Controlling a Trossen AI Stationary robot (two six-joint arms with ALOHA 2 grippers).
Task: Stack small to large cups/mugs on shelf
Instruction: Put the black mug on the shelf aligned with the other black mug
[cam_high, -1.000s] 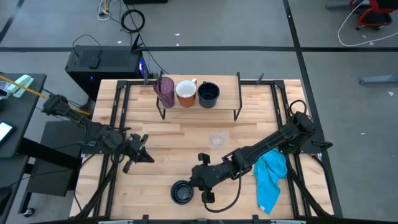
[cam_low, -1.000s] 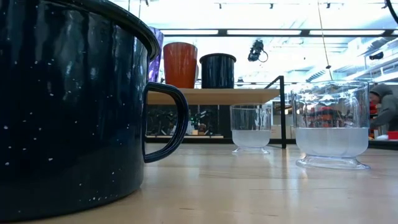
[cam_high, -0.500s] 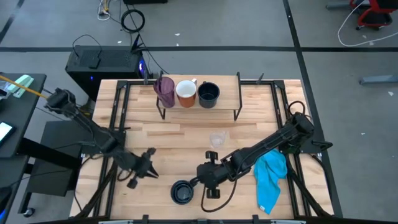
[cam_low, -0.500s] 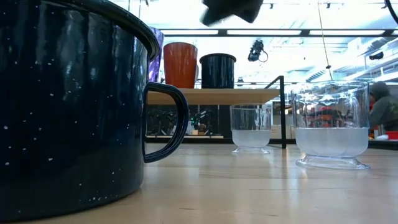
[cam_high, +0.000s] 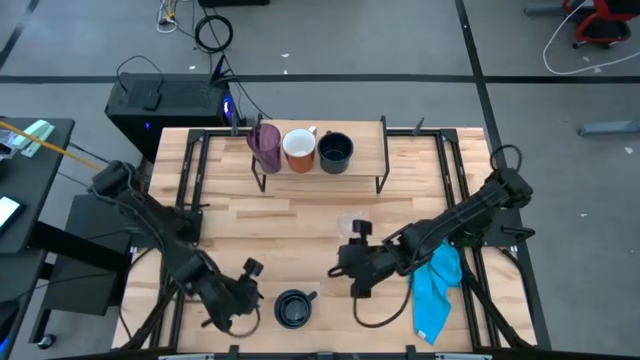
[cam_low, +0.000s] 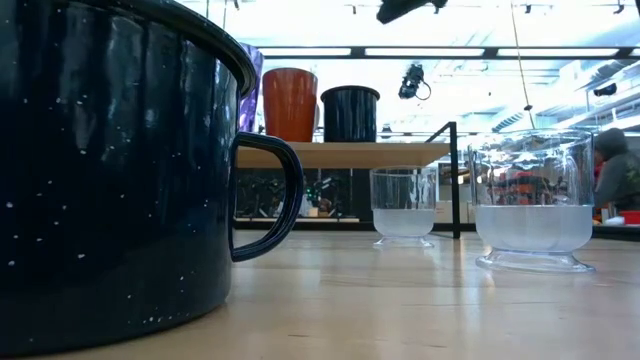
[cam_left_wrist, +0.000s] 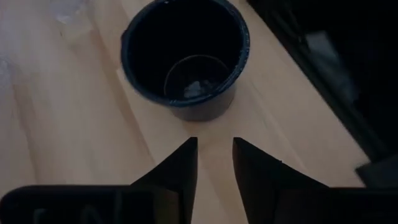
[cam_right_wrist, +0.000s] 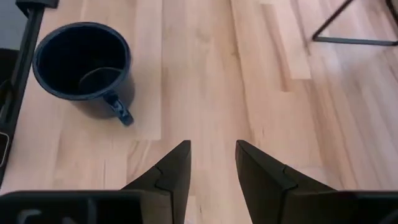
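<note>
Left hand (cam_high: 250, 290), fingers narrowly parted, empty beside navy mug (cam_high: 293, 308) on table (cam_high: 300, 215)

Shelf (cam_high: 362, 150) at tabletop (cam_high: 300, 215) rear. On shelf, left to right: tumbler (cam_high: 265, 145), mug (cam_high: 299, 150), second mug (cam_high: 335, 151). Glass (cam_high: 347, 224) mid-tabletop, before shelf. Third mug (cam_high: 293, 309) at front edge, empty. Cloth (cam_high: 435, 285) front right. Left gripper (cam_high: 247, 295) just left of third mug; right gripper (cam_high: 352, 262) between glass and cloth.
</note>
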